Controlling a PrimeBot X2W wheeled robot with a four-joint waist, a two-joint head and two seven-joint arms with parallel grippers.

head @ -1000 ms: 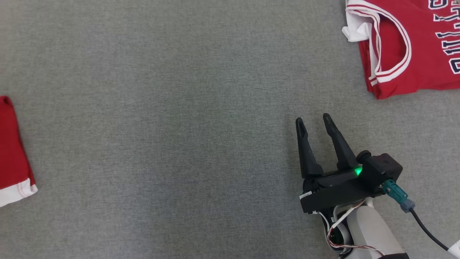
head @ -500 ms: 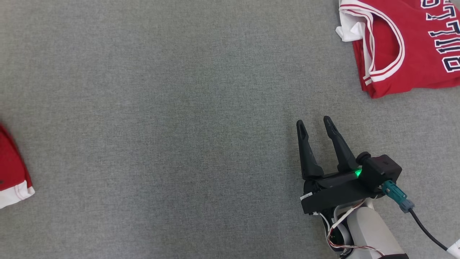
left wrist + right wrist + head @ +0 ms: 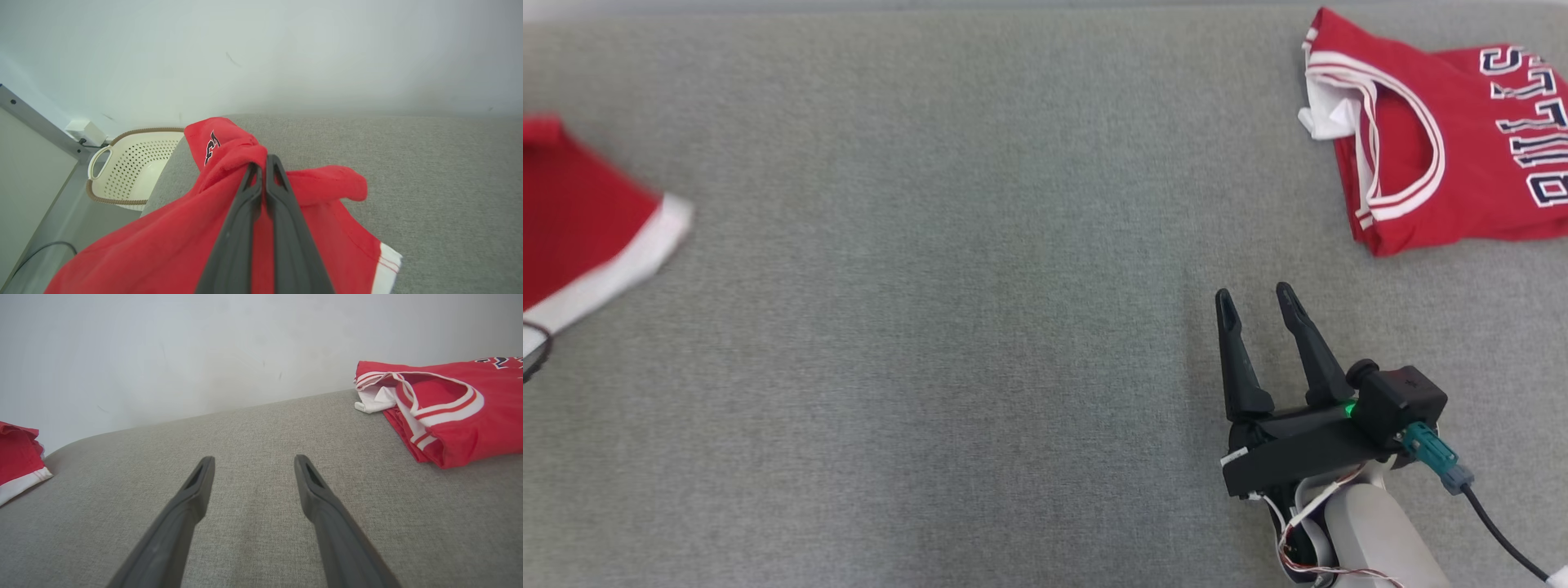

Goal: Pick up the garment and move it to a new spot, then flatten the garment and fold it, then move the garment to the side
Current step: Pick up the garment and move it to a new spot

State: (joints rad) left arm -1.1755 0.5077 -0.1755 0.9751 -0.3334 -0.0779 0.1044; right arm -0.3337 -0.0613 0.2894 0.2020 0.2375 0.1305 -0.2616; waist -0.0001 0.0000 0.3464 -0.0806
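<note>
Left gripper (image 3: 264, 162) tight on red garment (image 3: 163, 245), right gripper (image 3: 1255, 292) wide; cream perforated basket (image 3: 126, 175) beyond, contents unclear.

A grey woven cloth surface (image 3: 931, 327) spreads right across the head view. At the upper right of it lies a folded red jersey (image 3: 1445, 180), with white-and-red trim around the neckline, dark white-edged letters running off the right edge, and a white scrap poking out at its left corner. In the right wrist view a pale wall (image 3: 204, 347) rises behind it. At middle left of the left wrist view stands a cream perforated basket (image 3: 135, 171) with a brown braided rim. Just above it a small white box (image 3: 83, 131) sits beside a slanting grey metal bar (image 3: 41, 122). A dark cable (image 3: 53, 242) curls at the lower left.
</note>
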